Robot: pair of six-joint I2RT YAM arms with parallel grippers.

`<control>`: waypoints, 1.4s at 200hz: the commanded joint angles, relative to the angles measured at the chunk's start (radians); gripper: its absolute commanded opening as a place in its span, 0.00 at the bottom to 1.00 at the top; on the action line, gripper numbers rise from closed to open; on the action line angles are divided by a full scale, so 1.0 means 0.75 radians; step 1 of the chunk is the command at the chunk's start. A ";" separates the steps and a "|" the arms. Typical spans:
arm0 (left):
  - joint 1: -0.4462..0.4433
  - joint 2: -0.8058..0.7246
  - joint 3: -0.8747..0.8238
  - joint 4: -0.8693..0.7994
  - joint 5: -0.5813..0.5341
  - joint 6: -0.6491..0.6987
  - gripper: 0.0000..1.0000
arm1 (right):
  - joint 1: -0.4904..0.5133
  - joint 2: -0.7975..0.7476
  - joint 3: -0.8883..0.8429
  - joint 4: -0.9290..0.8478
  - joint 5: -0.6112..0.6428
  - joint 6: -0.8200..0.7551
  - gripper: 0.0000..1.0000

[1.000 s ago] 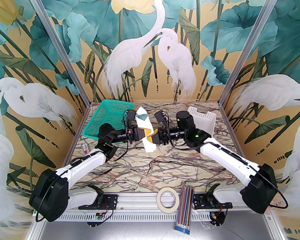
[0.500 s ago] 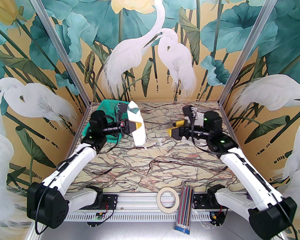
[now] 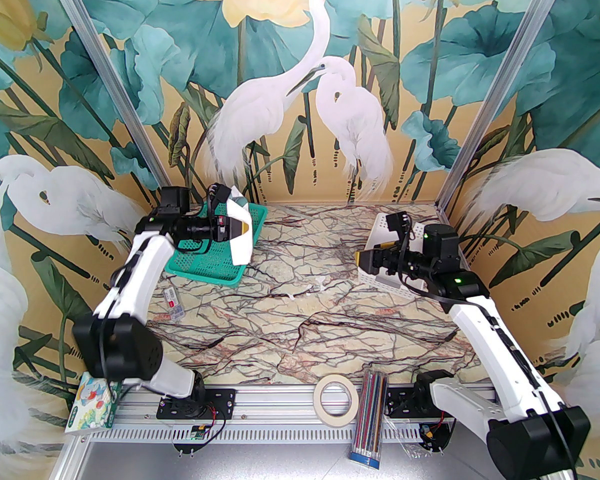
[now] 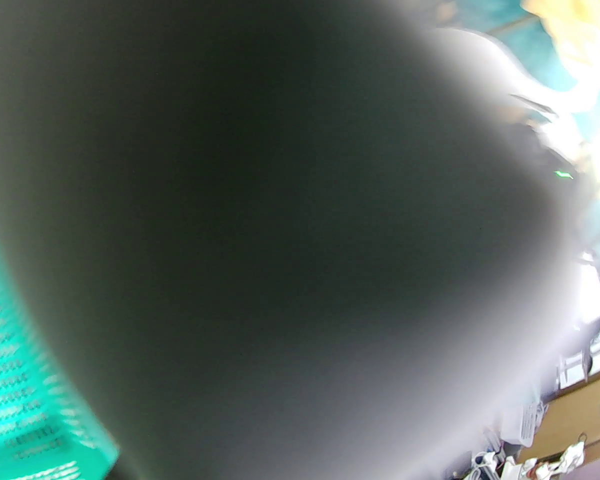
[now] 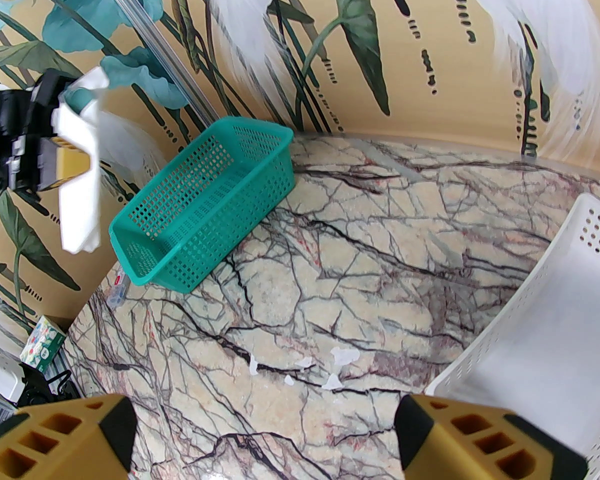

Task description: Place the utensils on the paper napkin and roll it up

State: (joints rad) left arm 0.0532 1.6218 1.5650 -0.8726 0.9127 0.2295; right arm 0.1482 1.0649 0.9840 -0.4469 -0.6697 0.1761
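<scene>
Left fingers (image 5: 72,162) have swung the paper napkin (image 3: 241,248) roll above the green basket (image 3: 205,264), clamped on it; right fingers (image 5: 480,438) stand apart. A loose pinch could let it unroll.

Marble table (image 3: 305,328): green basket (image 5: 205,208), white basket (image 5: 530,318), scraps (image 5: 340,355).

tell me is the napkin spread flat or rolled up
Rolled up: the paper napkin is a narrow white bundle, held upright in the shut left gripper.

White paper napkin (image 3: 242,240); teal lattice basket (image 3: 207,268); white perforated basket (image 3: 386,284); dark-veined marble table (image 3: 300,318).
</scene>
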 commanded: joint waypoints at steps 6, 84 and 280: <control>0.092 0.132 0.126 -0.223 -0.163 0.153 0.00 | -0.021 0.024 -0.008 -0.038 0.004 -0.060 0.94; 0.138 0.450 0.189 -0.287 -0.519 0.199 0.00 | -0.036 0.121 -0.062 0.046 -0.101 -0.085 0.94; -0.022 0.992 0.641 -0.522 -0.518 0.245 0.00 | -0.044 0.101 -0.099 0.074 -0.184 -0.094 0.95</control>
State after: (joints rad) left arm 0.0422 2.3360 2.0506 -1.2316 0.4854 0.3897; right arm 0.1204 1.1561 0.9184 -0.4030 -0.7902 0.1146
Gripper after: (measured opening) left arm 0.135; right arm 0.950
